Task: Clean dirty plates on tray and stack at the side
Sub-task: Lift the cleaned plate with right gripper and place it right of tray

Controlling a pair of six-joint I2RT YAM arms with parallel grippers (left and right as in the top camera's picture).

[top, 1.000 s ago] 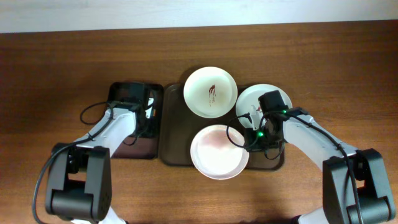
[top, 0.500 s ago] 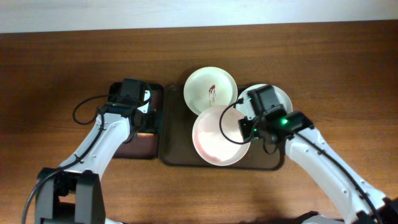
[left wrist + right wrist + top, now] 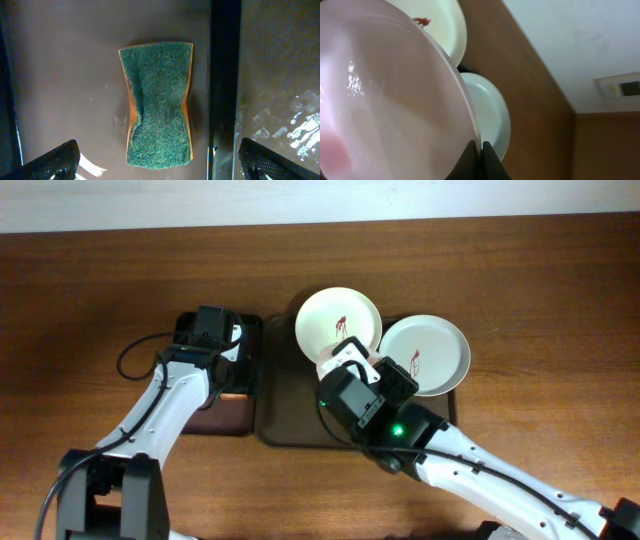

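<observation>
**Plate pinched by its rim above the tray, sponge not yet in hand**

Nearest the right wrist camera, the right gripper (image 3: 481, 152) is clamped on the raised rim of a round, shallow white plate (image 3: 385, 100). Its two dark fingertips pinch the edge alone. This held plate is in the air over the middle of the large rectangular dark-brown tray (image 3: 285, 415). From overhead the arm hides nearly all of it.

Being round, it has no long axis. Its face is tipped steeply, close to edge-on from above, and turned toward the wrist camera. The glossy face has a faint pink cast, but I can make out no distinct smear.

Beyond it, two more white plates lie flat on the tray, just beside each other. The back plate (image 3: 338, 320) has a dark-red smear at its middle, and the right-hand plate (image 3: 430, 350) has a smaller mark just left of its middle.

Further left, the smaller black-rimmed tray (image 3: 225, 418) holds a green-and-orange sponge (image 3: 160, 105). Its long axis runs up and down the left wrist picture. The left gripper (image 3: 157, 155) is over it with fingers spread wide, gripping nothing.

The main risk, as I judge it, is the thin hold. A slick plate gripped at one point on its rim could pivot or slip under a wiping push. It would then drop onto the plates beneath.
</observation>
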